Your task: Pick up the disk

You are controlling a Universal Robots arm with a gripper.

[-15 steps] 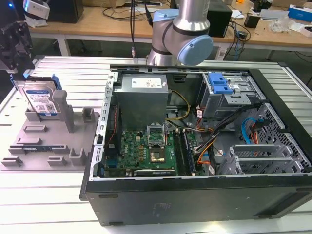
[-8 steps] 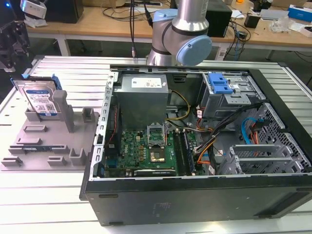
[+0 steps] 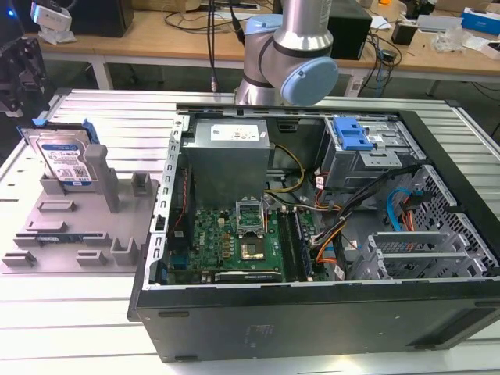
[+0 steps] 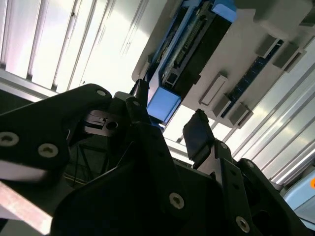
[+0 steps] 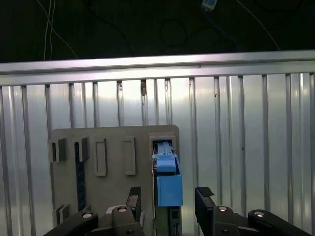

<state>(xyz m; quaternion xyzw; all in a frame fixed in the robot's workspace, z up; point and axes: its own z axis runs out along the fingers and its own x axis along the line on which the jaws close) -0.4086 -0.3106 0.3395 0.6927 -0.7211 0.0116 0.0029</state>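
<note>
Ribbed aluminium counter (image 3: 78,328) carries an open computer case (image 3: 312,320) nearest the camera, its motherboard and cables exposed. Just beside the case, on the exterior view's left, lies a grey slotted fixture tray (image 3: 78,234). The disk (image 3: 66,160) stands on edge in a slot at the tray's far corner, its blue-and-white label facing forward. In both wrist views the gripper (image 5: 169,196) is released, its dark fingers (image 5: 204,195) spread either side of the disk's blue end with gaps showing. Behind the case rises the robot arm (image 3: 293,47).
</note>
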